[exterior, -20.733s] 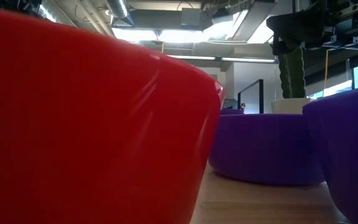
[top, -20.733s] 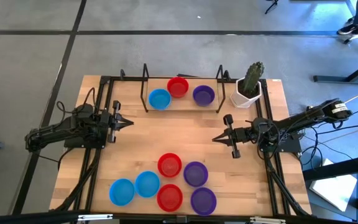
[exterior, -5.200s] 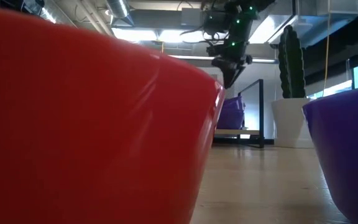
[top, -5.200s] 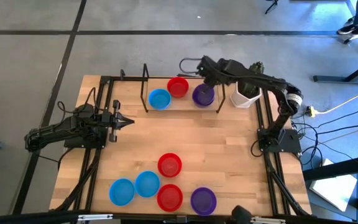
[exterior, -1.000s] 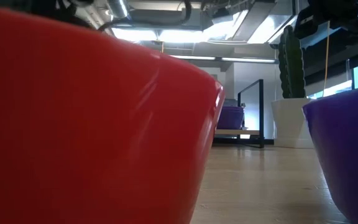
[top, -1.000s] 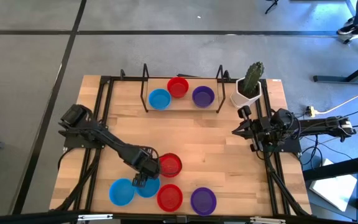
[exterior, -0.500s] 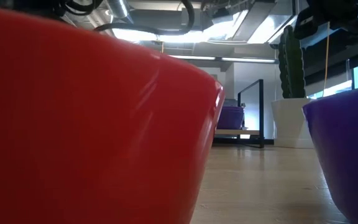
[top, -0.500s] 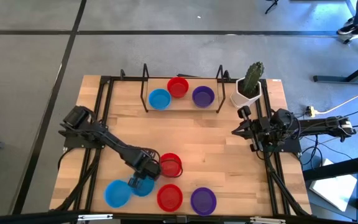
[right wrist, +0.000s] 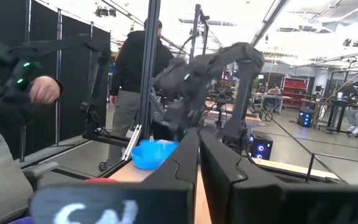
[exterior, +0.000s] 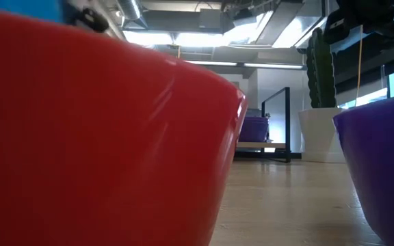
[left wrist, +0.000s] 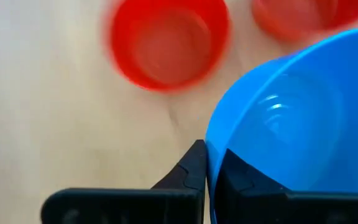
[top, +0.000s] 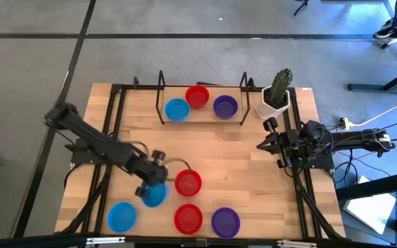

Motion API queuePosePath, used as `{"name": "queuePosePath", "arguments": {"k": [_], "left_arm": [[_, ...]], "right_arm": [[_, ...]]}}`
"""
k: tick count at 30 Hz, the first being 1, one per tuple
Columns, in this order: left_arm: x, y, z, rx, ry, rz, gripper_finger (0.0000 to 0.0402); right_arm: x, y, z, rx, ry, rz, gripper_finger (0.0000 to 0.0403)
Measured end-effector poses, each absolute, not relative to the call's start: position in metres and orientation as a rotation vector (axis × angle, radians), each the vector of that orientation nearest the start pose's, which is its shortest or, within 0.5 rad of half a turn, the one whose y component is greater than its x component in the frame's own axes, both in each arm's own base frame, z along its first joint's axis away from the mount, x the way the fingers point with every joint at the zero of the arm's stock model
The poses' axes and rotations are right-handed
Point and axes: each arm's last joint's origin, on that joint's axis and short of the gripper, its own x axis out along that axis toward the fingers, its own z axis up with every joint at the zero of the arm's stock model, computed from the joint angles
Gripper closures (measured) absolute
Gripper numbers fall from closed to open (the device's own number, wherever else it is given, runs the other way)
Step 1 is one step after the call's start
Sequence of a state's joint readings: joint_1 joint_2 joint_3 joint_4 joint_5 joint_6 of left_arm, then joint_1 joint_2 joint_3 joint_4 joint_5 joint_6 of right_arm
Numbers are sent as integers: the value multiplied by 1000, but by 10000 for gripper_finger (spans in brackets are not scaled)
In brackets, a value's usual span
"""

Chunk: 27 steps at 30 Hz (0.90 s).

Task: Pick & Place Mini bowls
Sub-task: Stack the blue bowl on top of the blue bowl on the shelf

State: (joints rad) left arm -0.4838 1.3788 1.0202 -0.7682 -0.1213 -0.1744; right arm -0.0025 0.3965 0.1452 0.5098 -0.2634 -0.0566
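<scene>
We have the left gripper [top: 151, 186] clamped on the rim of a blue bowl [top: 154, 195], which hangs clear of the table [top: 240, 151] just beside a red bowl [top: 188, 183] near the front edge. We judge this the lift-and-carry step; the next move calls for transport to the rack [top: 202, 95] at the back, setting down inside the blue one [top: 176, 109] there. The right gripper [top: 260, 145], fingers closed and empty, waits at the right edge.
</scene>
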Motion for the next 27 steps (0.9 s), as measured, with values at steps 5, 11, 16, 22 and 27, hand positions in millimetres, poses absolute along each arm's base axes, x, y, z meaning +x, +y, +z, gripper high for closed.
{"name": "queuePosePath", "arguments": {"k": [5,11,16,22,27], "left_arm": [[196,-90,261,42,729,-79,398],[162,-56,234,-131,410,78,398],[140,-36,197,-218,321,171,398],[126,-24,172,-275,260,188,398],[124,-21,174,-290,231,172,398]], "right_arm": [[121,7,227,-93,-260,252,383],[121,7,226,-94,-258,251,383],[122,7,226,-92,-254,252,383],[122,7,226,-95,-251,251,383],[122,7,225,-94,-248,251,383]]}}
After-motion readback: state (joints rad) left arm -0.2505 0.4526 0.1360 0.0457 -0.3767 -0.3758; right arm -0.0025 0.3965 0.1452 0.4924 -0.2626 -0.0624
